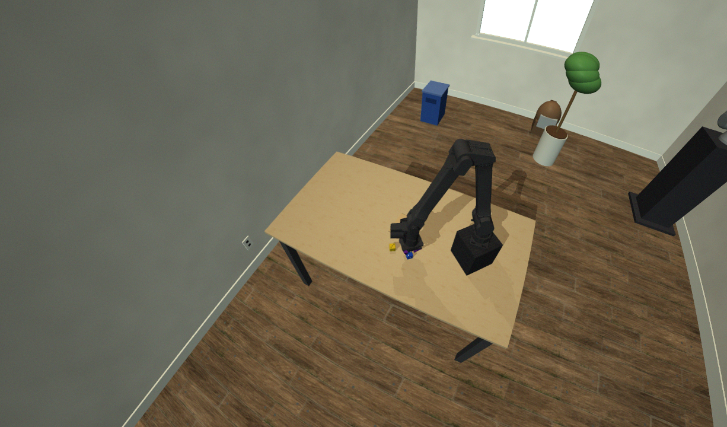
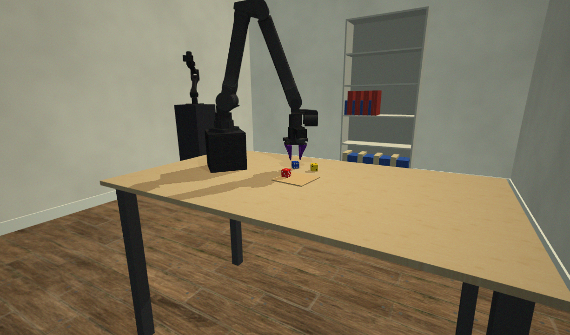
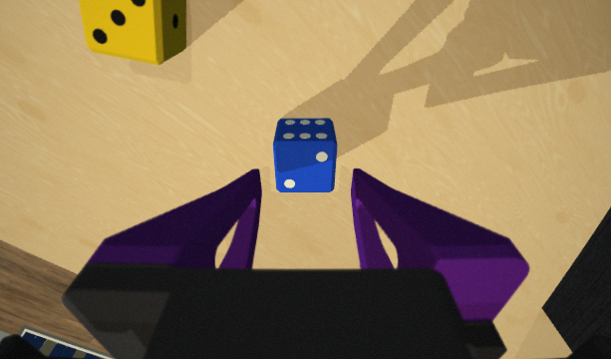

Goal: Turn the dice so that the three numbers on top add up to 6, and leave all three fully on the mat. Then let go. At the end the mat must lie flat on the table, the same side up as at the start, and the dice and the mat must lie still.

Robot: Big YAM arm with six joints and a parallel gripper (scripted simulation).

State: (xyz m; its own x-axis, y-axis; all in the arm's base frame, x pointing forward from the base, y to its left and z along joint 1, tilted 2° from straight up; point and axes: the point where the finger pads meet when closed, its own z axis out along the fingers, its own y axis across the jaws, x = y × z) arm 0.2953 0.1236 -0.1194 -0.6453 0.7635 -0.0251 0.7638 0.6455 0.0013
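A blue die (image 3: 305,156) lies on the table, two pips facing the wrist camera and six on the far side. My gripper (image 3: 306,179) hovers just above it, purple fingers open and empty, one to each side. In the exterior view the gripper (image 2: 295,157) hangs over the blue die (image 2: 295,164). A red die (image 2: 286,172) sits on the left corner of the thin tan mat (image 2: 296,178). A yellow die (image 2: 314,167) lies near the mat's far edge; it also shows in the wrist view (image 3: 133,27). I cannot tell whether the blue and yellow dice are on the mat.
The arm's black base block (image 2: 225,149) stands on the table, left of the dice. The table's edge (image 3: 31,249) is close behind the gripper in the wrist view. A bookshelf (image 2: 380,87) stands beyond the table.
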